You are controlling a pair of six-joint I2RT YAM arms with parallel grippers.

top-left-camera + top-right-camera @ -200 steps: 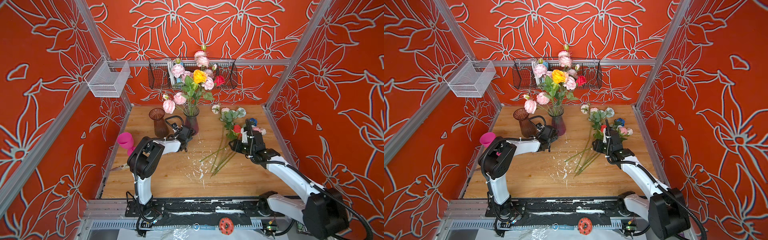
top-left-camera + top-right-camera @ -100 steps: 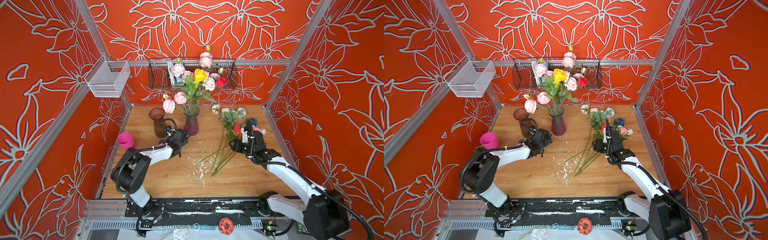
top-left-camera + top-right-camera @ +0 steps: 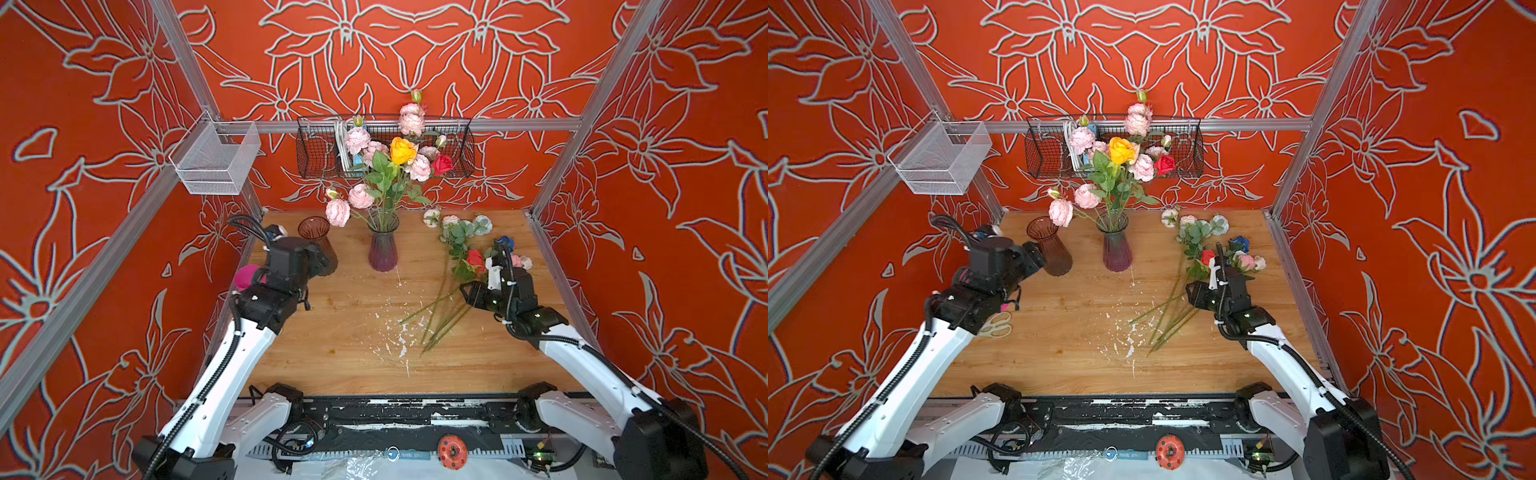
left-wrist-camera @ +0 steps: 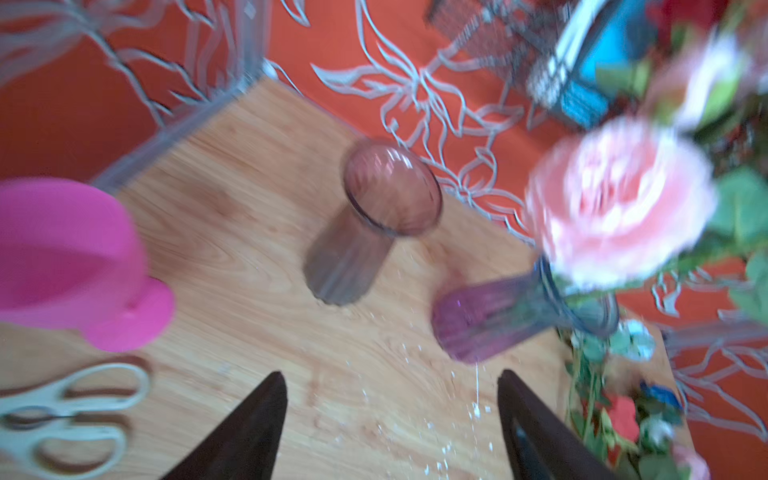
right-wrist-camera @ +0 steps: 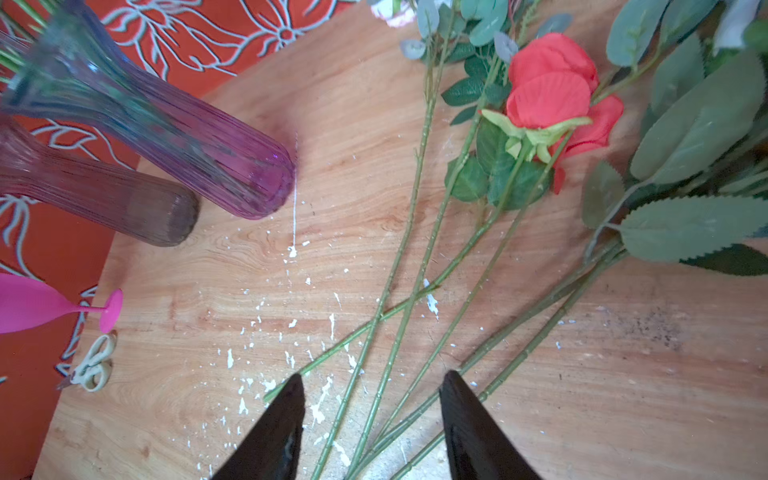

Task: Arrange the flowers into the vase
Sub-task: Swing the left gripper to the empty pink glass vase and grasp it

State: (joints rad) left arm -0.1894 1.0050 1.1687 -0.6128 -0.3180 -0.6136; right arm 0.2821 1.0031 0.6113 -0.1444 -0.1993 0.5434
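The purple glass vase [image 3: 382, 253] [image 3: 1117, 253] stands at the back middle of the wooden table and holds pink, orange and red flowers [image 3: 392, 166]. More flowers [image 3: 459, 249] [image 3: 1200, 253] lie loose on the right, among them a red rose [image 5: 548, 95], with their long green stems [image 5: 415, 257] fanned toward the front. My right gripper [image 5: 372, 380] [image 3: 1190, 289] hovers open just above these stems, and several of them run under the gap between its jaws. My left gripper [image 4: 390, 376] is open and empty above bare wood, in front of an empty brown vase [image 4: 374, 216] [image 3: 1050, 249] and the purple vase [image 4: 490, 316].
A pink goblet [image 4: 70, 257] [image 3: 245, 276] and pale scissors [image 3: 996, 326] [image 4: 62, 419] sit at the left edge. White flakes [image 3: 395, 332] litter the middle of the table [image 3: 332, 365]. A black wire basket [image 3: 316, 153] and a white mesh basket [image 3: 216, 162] hang on the walls.
My left arm has drawn back from the purple vase's base toward the left, and its elbow has swung outward. The bouquet has shifted slightly. The right arm has stayed still.
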